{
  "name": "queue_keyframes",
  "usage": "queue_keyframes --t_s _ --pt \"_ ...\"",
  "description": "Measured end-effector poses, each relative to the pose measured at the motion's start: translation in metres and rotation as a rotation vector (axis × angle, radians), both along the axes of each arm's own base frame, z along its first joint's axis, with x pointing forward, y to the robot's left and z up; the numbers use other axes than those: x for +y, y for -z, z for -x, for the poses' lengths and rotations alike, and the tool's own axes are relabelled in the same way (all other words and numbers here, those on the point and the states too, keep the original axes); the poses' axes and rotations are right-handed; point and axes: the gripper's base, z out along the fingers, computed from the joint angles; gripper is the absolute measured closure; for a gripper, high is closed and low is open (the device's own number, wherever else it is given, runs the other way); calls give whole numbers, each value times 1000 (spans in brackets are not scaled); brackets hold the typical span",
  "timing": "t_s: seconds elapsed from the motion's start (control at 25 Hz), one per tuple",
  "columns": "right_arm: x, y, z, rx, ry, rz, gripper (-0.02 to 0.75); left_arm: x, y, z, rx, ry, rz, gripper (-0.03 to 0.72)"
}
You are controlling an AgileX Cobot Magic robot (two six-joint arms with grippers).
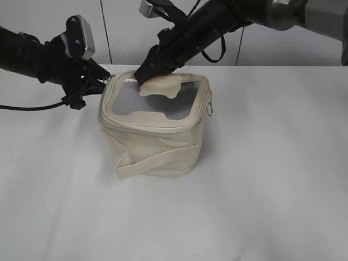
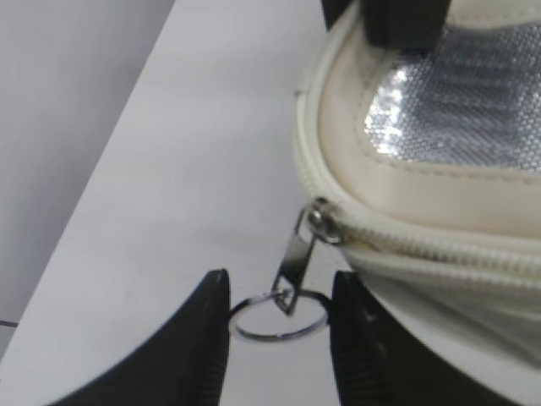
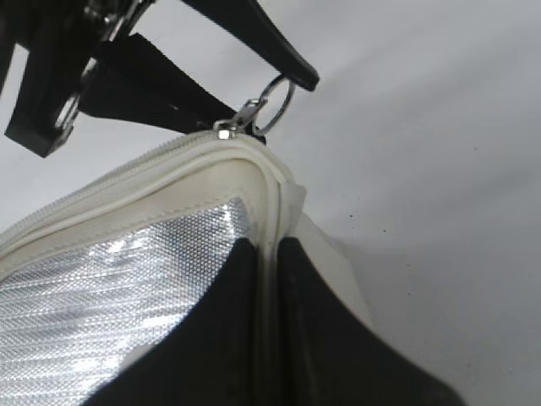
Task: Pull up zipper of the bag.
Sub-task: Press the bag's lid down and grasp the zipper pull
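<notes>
The cream bag (image 1: 157,141) stands mid-table with its mesh lid (image 1: 163,98) facing up. In the left wrist view the zipper slider (image 2: 319,222) sits at the lid's corner, and its ring pull (image 2: 277,326) hangs between my left gripper's fingers (image 2: 281,296), touching both. In the exterior view this gripper (image 1: 106,81) is at the bag's far left corner. My right gripper (image 3: 269,249) is shut on the lid's cream rim (image 3: 272,194), close behind the slider (image 3: 226,127); it also shows in the exterior view (image 1: 142,73).
A second ring pull (image 1: 209,109) hangs on the bag's right side. The cream strap band (image 1: 157,160) wraps round the body. The white table (image 1: 272,190) surrounds the bag. A grey wall (image 1: 125,27) stands behind.
</notes>
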Motion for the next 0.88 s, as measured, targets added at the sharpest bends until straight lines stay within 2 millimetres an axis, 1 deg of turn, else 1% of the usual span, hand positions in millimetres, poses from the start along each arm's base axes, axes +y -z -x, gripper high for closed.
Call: queue_keyframes --t_s 0.08,0.16,0.4,0.56,0.72,0.88 --pt "0 0 0 0 1 0 688 1 1 2 29 -8 -13 409" --pt "0 0 -1 7 14 -2 688 2 -3 4 61 -36 -13 409" --pt "0 0 -1 25 34 -6 689 6 -24 16 112 -86 -26 409" --pt "1 0 -1 39 45 -12 690 10 -28 32 143 -117 -22 412" --pt "3 -1 1 47 46 -17 692 14 -25 51 180 -147 -22 415" --pt "4 -1 1 54 49 -19 692 18 -26 68 187 -175 -21 416"
